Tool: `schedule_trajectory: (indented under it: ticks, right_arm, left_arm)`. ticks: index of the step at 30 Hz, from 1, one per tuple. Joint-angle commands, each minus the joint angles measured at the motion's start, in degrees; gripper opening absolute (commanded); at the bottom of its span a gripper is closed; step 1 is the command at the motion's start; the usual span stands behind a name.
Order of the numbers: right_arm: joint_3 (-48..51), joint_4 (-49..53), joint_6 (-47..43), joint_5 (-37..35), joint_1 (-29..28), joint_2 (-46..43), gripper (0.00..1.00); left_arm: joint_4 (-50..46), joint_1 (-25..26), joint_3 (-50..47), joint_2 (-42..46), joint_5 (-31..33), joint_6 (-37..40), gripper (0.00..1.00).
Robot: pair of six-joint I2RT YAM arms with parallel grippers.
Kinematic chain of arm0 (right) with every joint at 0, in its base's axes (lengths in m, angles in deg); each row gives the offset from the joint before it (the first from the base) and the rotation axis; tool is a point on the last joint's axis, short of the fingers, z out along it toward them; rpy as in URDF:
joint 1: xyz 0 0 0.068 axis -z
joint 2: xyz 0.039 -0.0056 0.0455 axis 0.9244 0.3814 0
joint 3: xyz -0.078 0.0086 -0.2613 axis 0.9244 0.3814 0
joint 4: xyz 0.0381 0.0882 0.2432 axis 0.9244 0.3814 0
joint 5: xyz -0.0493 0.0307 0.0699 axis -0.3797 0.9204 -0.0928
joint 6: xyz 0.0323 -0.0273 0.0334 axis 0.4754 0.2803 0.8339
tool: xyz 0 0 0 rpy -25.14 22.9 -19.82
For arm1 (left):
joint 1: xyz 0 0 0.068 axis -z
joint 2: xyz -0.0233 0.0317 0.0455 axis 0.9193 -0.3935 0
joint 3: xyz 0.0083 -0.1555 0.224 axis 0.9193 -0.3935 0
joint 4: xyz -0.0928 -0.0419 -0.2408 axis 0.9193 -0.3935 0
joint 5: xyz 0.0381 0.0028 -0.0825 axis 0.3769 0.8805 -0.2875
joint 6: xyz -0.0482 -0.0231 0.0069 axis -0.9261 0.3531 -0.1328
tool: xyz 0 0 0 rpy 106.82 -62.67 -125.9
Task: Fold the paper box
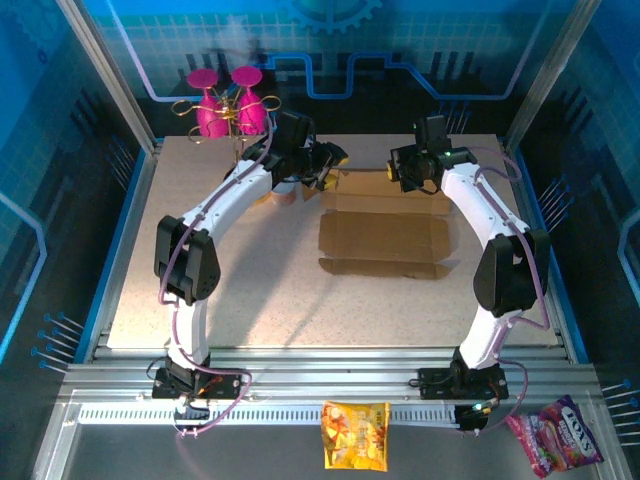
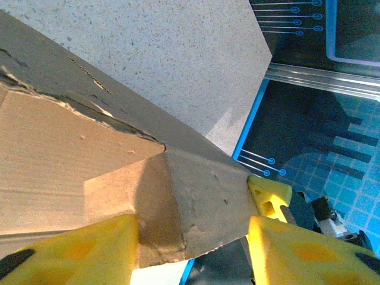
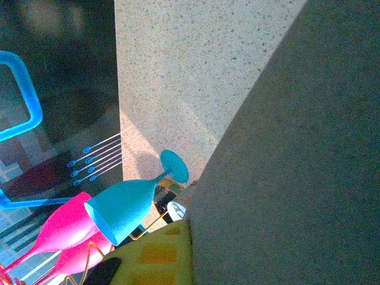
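Lying open, the paper box [image 1: 380,238] is gripped at 1 far corner.

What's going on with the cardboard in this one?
Both arms are working the far edge of the paper box, which lies mostly flat and open on the table. The left gripper has a folded corner flap filling the gap between its fingers. The right gripper is closed on a raised panel at the other far corner. The box is not yet formed.
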Motion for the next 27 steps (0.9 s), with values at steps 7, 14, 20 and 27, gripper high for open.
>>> schedule_trajectory:
  ticks: [7, 14, 20, 27]
  right_arm:
    - [2.2, -2.1, -0.5, 3.0, 0.4, 0.3, 0.0]
    - [8.0, -10.9, -3.7, 7.1, 1.5, -2.9, 0.25]
    - [29.0, -36.3, -0.1, 7.1, 1.3, -12.9, 0.53]
    - [34.4, -44.9, 3.0, 8.0, -0.6, -11.9, 0.41]
  left_arm:
    - [2.4, 1.0, -1.6, -0.7, -1.4, -3.2, 0.19]
    - [2.5, 0.9, -6.3, 1.8, -0.3, -6.7, 0.0]
    - [2.8, 0.9, -12.4, 6.0, 1.2, -11.3, 0.0]
    - [3.1, 0.9, -15.0, 8.0, 0.9, -12.8, 0.0]
